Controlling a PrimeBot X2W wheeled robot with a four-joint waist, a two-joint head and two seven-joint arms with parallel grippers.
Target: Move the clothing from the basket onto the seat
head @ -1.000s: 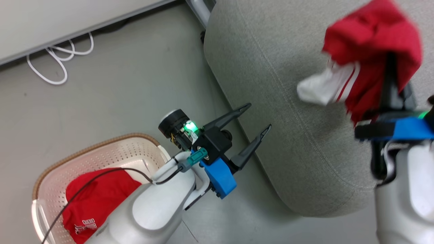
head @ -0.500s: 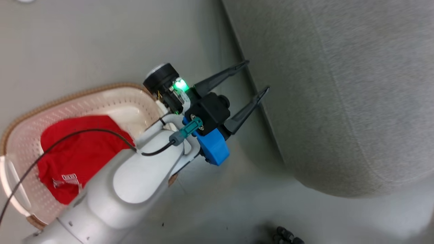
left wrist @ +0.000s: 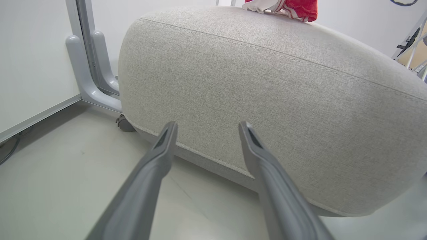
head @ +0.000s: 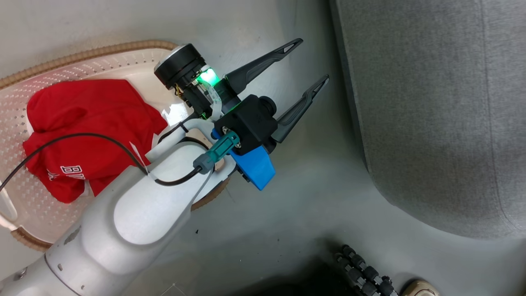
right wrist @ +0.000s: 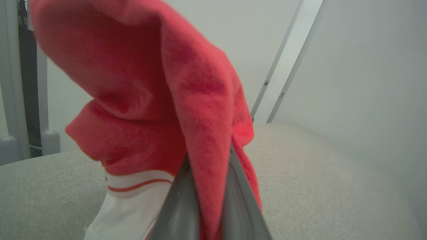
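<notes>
One red garment (head: 82, 131) with white lettering lies crumpled in the cream basket (head: 82, 54), at the left of the head view. My left gripper (head: 313, 59) is open and holds nothing, over the floor between basket and grey seat (head: 431, 102). The left wrist view has its fingers (left wrist: 166, 146) pointing at the seat's side (left wrist: 267, 100), apart from it. The second red garment (right wrist: 150, 100), white trim hanging, drapes over my right gripper (right wrist: 208, 156), which is shut on it just above the seat top (right wrist: 317, 173). From the left wrist, that garment (left wrist: 290, 6) peeks over the seat's far edge.
A grey metal frame leg (left wrist: 86, 66) with a small caster stands beside the seat's left corner. A dark ribbed part of my base (head: 363, 271) is at the bottom of the head view. Bare grey floor (head: 312, 197) lies between basket and seat.
The head camera has swung down and left, so the basket sits higher and the right gripper with its garment has left that view. The left gripper stays open, but lower than it was.
</notes>
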